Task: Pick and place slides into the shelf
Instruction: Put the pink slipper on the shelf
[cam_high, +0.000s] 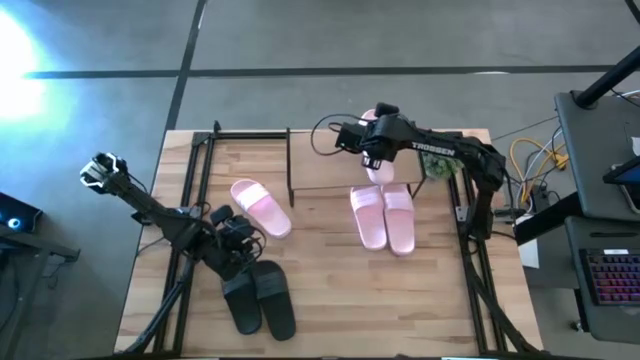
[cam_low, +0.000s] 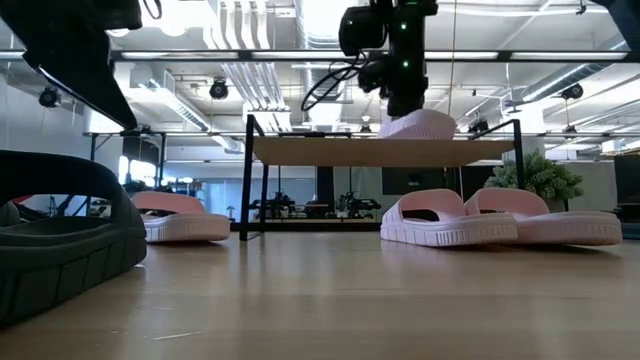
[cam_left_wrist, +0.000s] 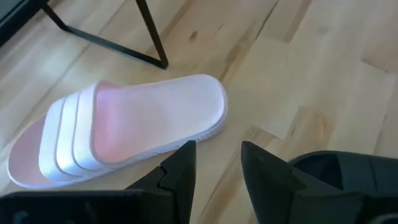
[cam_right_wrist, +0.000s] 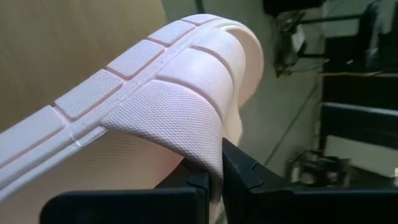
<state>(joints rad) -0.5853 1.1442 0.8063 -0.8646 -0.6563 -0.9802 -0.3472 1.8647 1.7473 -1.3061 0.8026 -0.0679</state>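
Right gripper (cam_right_wrist: 214, 180) clamped on the strap of a pale pink slide (cam_right_wrist: 155, 106), fingers pinched tight on the textured band. Slide held just right of the middle of the shelf (cam_low: 380, 151), sole resting on or just above the light-wood top board; cannot tell which. Right arm stretched in from the right edge of the table (cam_high: 330, 300). Just near of the shelf, a pink pair (cam_high: 383, 216) lying side by side on the table, touching. Further left, a single pink slide (cam_high: 261, 207) lying at an angle beside the shelf's left leg. Left gripper (cam_left_wrist: 214, 171) with fingers apart, holding nothing, hovering low between that single pink slide and the black pair (cam_high: 260, 297). Black pair side by side at the near left of the table.
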